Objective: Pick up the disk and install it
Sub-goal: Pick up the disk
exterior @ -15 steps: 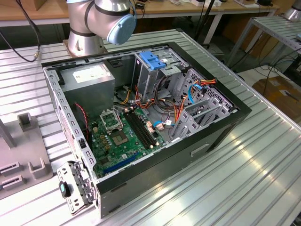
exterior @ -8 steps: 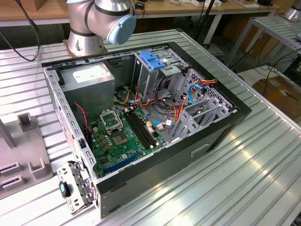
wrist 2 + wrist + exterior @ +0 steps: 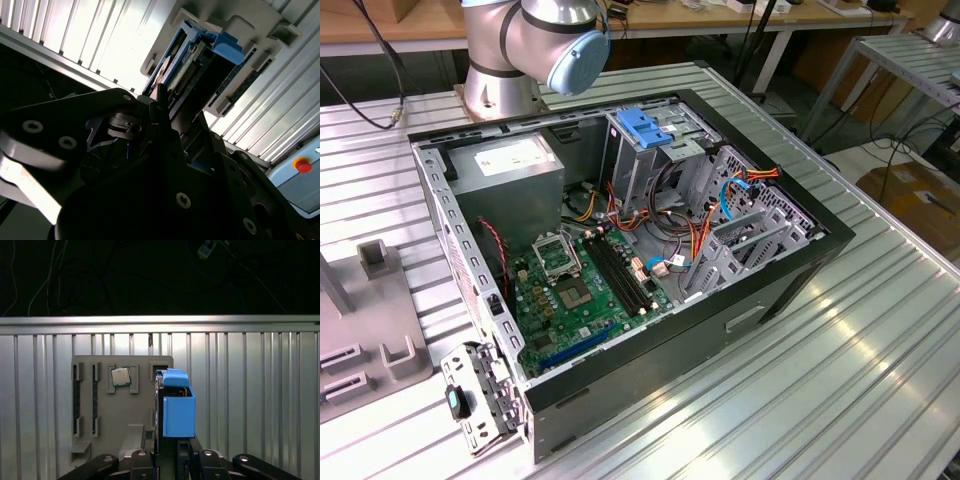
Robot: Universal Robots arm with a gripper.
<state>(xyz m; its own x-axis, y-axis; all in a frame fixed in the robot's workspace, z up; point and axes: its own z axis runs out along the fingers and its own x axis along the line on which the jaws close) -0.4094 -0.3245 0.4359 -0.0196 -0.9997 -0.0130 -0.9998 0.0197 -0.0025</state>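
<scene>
Gripper: the arm's gripper (image 3: 167, 454) hangs right at the disk, lined up with its thin edge. Its dark body crowds the foreground of the second wrist view. The pincer is clamped on the disk.

Disk: the disk (image 3: 177, 410) stands on edge in its blue frame, held in the gripper above the grey holder (image 3: 100, 415). It shows in both wrist views.

Holder's neighbour: a square processor chip (image 3: 120, 376) lies flat in a recess of the holder, apart from the disk.

Table: the holder rests on a ribbed aluminium table (image 3: 250, 390).

Computer case: in the exterior view an open computer case (image 3: 790, 290) lies on its side on the same ribbed surface, circuit board exposed. A drive cage (image 3: 640, 165) topped by a blue latch (image 3: 645, 127) stands near the arm's base (image 3: 510, 50).

Step in hand: judged to be the pick-up. The disk looks lifted from its slot, and nothing of the install shows as begun.

Next move calls for: likely carrying the held disk to the computer case to install it.
</scene>
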